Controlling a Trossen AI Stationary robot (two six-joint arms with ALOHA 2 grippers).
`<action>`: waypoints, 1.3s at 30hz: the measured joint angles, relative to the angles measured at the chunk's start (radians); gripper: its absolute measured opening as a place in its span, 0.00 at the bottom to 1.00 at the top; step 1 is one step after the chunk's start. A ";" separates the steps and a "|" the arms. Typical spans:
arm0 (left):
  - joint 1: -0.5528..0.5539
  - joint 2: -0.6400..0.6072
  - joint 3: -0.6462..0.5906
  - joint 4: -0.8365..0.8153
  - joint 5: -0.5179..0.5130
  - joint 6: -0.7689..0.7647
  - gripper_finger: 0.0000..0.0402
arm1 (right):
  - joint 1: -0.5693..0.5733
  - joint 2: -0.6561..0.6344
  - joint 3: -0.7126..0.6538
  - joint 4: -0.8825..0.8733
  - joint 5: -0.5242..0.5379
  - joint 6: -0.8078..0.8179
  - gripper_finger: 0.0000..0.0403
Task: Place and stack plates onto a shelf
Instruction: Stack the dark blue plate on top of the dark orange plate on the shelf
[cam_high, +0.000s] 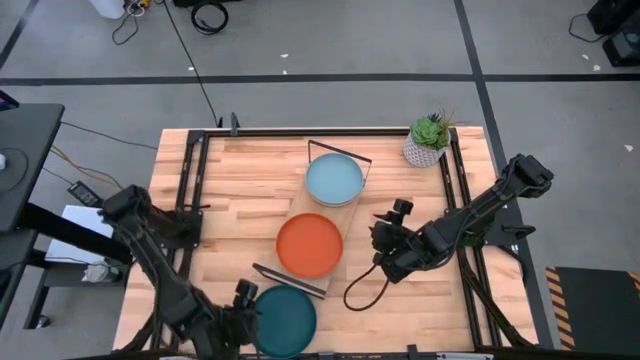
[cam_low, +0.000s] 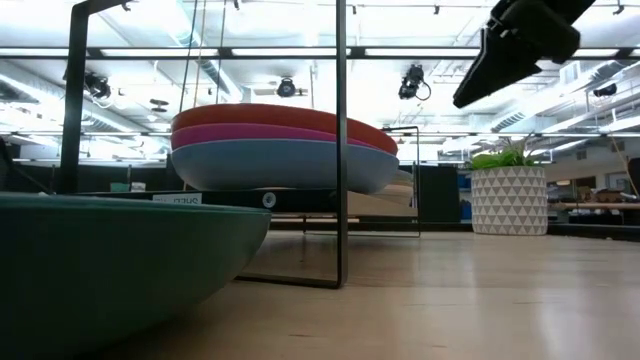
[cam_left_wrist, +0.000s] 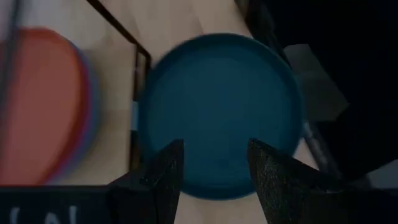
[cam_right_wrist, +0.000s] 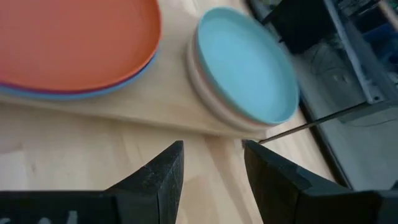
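Observation:
The shelf (cam_right_wrist: 155, 112) lies in the middle of the table and carries two stacks of plates. An orange-red plate (cam_high: 310, 244) tops magenta and blue ones (cam_low: 280, 160) at its near end. A light teal plate (cam_high: 334, 180) tops a pale cream-pink one (cam_right_wrist: 217, 107) at its far end. A dark teal plate (cam_high: 286, 320) rests flat on the table by the near edge. My left gripper (cam_left_wrist: 214, 149) hangs open above that plate's left part. My right gripper (cam_right_wrist: 212, 149) is open over the table, right of the orange-red stack.
A potted succulent in a white patterned pot (cam_high: 428, 143) stands at the far right corner. A black cable (cam_high: 362, 290) loops in the air from my right gripper. Black wire frames (cam_high: 340, 150) rise at both short ends of the shelf.

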 joint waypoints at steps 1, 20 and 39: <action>-0.006 0.015 0.000 0.009 0.005 -0.025 0.46 | 0.002 0.000 0.000 0.005 0.011 0.001 0.43; -0.116 0.327 0.000 0.040 0.039 -0.136 0.45 | 0.001 0.000 0.000 0.096 0.039 -0.079 0.43; -0.111 0.297 0.060 0.075 0.202 0.019 0.04 | -0.024 0.001 0.000 0.101 0.042 -0.116 0.43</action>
